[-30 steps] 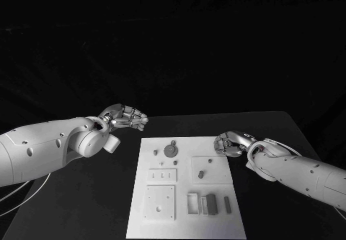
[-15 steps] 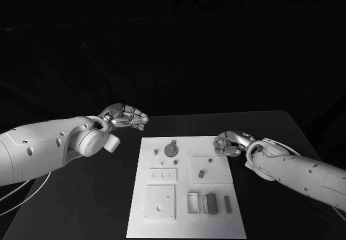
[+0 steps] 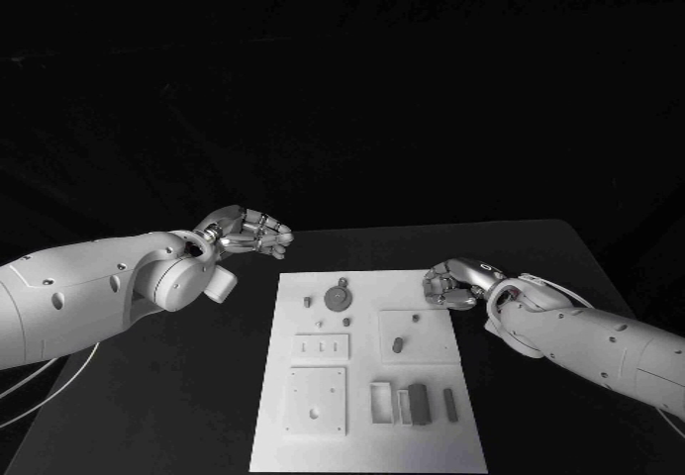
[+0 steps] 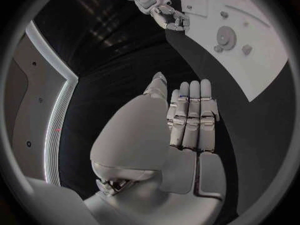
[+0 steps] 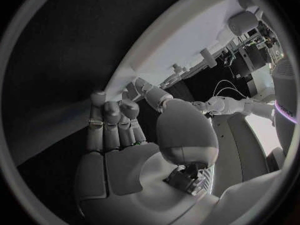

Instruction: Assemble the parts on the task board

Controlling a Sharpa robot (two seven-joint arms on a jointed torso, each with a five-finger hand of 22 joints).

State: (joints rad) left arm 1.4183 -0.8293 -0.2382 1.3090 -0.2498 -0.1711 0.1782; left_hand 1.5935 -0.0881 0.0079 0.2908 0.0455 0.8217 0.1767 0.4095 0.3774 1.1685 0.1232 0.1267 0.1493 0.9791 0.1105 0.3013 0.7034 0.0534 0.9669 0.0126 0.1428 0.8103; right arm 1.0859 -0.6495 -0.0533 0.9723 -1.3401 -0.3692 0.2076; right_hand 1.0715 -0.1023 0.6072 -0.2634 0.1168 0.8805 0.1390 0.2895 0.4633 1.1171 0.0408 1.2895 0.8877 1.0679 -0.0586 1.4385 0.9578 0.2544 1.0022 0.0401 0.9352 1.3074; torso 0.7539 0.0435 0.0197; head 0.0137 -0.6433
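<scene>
The task board (image 3: 364,396) lay flat at the middle of the black table (image 3: 542,257), its long side running away from the robot. Parts sat on it: a round disc part (image 3: 339,296) at about 12 o'clock on the board, with a small peg (image 3: 309,301) just beside it at 9 o'clock and another small piece (image 3: 347,321) just below it. A small upright piece (image 3: 398,344) stood on a raised square at about 3 o'clock from board centre, with a tiny peg (image 3: 414,318) at that square's far edge. A slotted plate (image 3: 322,346) lay at 9 o'clock, a larger square plate (image 3: 316,401) at 7 o'clock, and a row of bar-shaped parts (image 3: 416,405) at 5 o'clock.

The right hand (image 3: 454,283) hovered at the board's far right edge, about 2 o'clock from board centre, fingers curled inward, nothing visible in them. In the right wrist view the right hand (image 5: 119,135) showed fingers held close together, no part in the palm.

The left hand (image 3: 251,233) stood off the board at about 11 o'clock, well apart from the parts, fingers curled in. In the left wrist view the left hand (image 4: 187,120) had fingers side by side and straight, holding nothing; whether it was fully closed I could not tell.
</scene>
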